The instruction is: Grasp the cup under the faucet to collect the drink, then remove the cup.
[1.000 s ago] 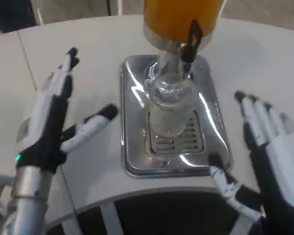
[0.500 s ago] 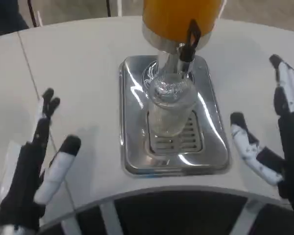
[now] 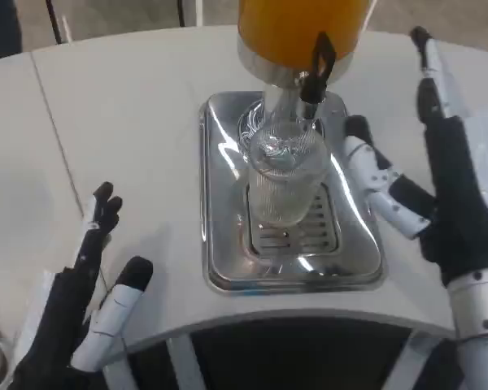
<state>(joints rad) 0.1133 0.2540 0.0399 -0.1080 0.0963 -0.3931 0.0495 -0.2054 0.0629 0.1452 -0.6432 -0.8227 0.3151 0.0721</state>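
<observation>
- One clear cup (image 3: 283,183) stands on one shiny metal drip tray (image 3: 228,244), on the slotted grate (image 3: 297,231) at the tray's middle.
- One drink dispenser (image 3: 297,28) with an orange tank rises at the far edge of the tray; its one faucet, with a black lever (image 3: 318,65), hangs just above the cup's mouth.
- The cup looks pale and see-through; whether any drink is in it cannot be told.
- Two hands are in view, one on each side of the tray, and one white table (image 3: 146,122) carries everything.
- The right hand (image 3: 447,171) is raised at the right side of the tray, its fingers spread wide and holding nothing. Its long fingers point toward the far edge, and its thumb (image 3: 378,183) reaches left over the tray's right rim.
- The cup lies to the left of that thumb, near it but apart; a strip of bare tray shows between them.
- The left hand (image 3: 77,313) is raised at the near left, well apart from the tray, with fingers apart and nothing in them. Its fingertips point toward the far side.
- The cup lies to the right of and farther than the left hand, with open tabletop and the tray's left rim between them.
- Nothing stands between either hand and the cup; only the faucet lever hangs close over the cup's far rim.
- A dark gap (image 3: 293,357) shows beneath the table's curved near edge.
</observation>
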